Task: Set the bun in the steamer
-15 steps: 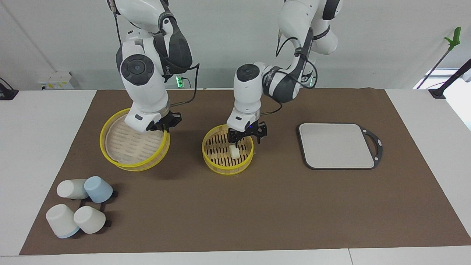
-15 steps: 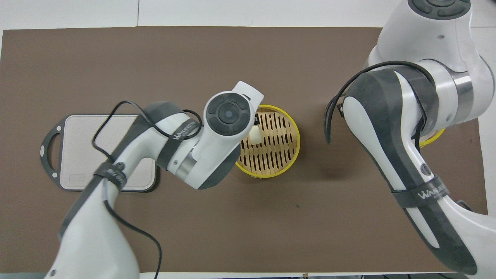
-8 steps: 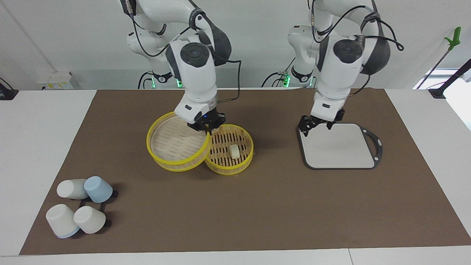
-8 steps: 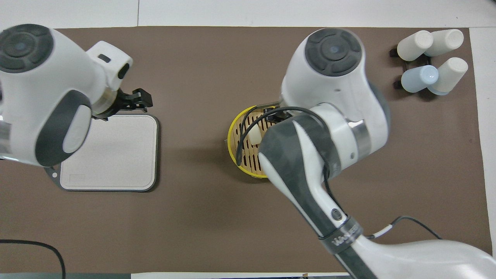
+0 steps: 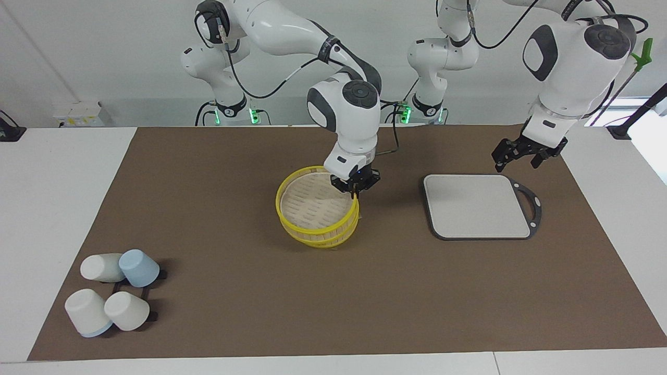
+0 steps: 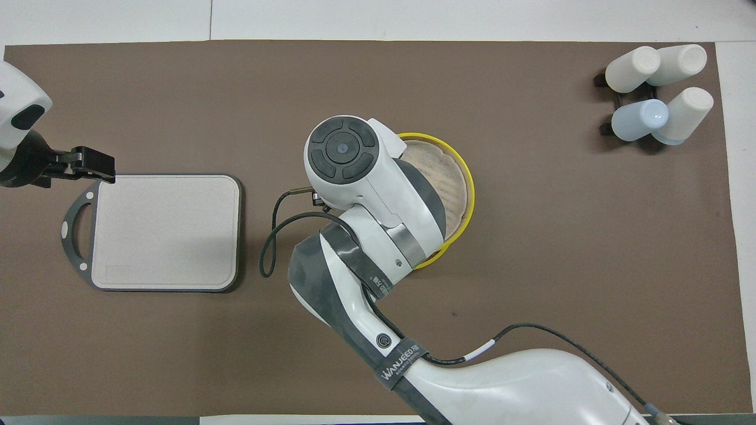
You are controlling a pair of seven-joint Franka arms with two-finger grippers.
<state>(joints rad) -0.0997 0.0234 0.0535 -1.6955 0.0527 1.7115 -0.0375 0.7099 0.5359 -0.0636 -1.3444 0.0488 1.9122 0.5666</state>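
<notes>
**Operator:** Facing view has my right gripper (image 5: 355, 186) pinched on the rim of the lid (image 5: 312, 200), at the edge nearer the grey board. The lid sits tilted over the steamer (image 5: 323, 235), its farther edge low and its nearer edge a touch high.

**Observer:** And the bun?

**Operator:** I can't see it in either view. The lid covers the basket floor, so I judge it's inside, underneath.

**Observer:** How do you finish cleanly?

**Operator:** I'd ease the held edge straight down until the two yellow rims meet all round, then part the fingers and lift vertically. A sideways pull could drag the lid off or shove the basket along the mat.

**Observer:** The other arm?

**Operator:** My left gripper (image 5: 525, 151) waits in the air over the nearer corner of the grey board (image 5: 477, 205), fingers spread, holding nothing.

**Observer:** Surroundings?

**Operator:** A brown mat (image 5: 260, 312) on a white table (image 5: 52, 182), pale wall by the arm bases. Four cups (image 5: 112, 291) lie tipped on a black rack at the right arm's end, well apart from the steamer.
</notes>
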